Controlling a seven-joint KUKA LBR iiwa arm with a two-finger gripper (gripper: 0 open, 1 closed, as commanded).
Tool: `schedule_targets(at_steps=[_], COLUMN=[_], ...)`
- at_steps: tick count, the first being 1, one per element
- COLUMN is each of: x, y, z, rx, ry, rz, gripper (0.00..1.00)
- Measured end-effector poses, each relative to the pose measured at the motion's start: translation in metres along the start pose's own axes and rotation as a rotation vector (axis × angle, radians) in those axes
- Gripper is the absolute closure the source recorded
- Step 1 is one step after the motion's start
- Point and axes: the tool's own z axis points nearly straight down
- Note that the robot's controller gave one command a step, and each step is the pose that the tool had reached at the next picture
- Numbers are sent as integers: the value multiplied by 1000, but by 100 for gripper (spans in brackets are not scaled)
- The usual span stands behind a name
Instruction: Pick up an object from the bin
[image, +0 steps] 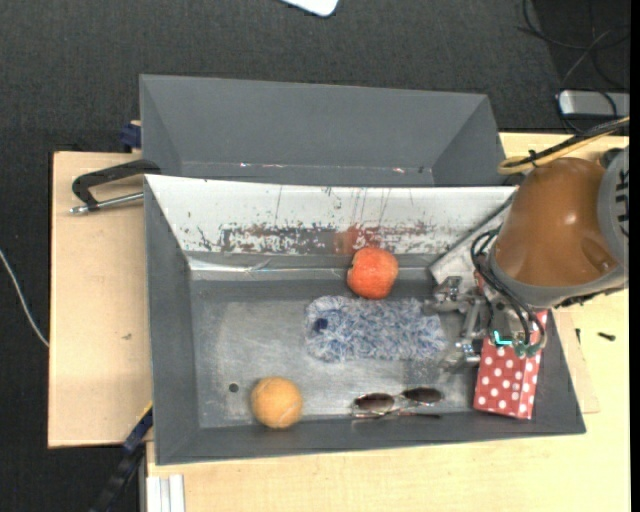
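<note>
Nearest, along the bin's (168, 340) six o'clock edge, lie sunglasses (397, 402), with a yellow ball (276, 402) at seven. A red spotted bag (508, 380) stands at four. The tool (468, 330) hangs at three, between that bag and a fluffy blue cloth (370, 330). I cannot tell how open it is, and nothing is visibly held. Centring squarely over the cloth's right end looks wisest. An orange ball (373, 272) sits at twelve. No writing is legible.

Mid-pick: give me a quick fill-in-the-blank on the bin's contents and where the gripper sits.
1. The gripper hangs at the bin's ____ end in this view.
2. The sunglasses lie between the yellow-orange ball and the ____ polka-dot bag.
3. The fuzzy cloth beside the gripper is white and ____.
4. Balls in the bin: ____.
Missing words: right; red; blue; two.
</note>
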Motion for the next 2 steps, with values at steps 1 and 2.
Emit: schedule_targets(at_steps=[1, 2], x=[0, -55], y=[0, 26], z=[0, 58], rx=[0, 1], ry=[-1, -10], rz=[-1, -31], gripper=[0, 0])
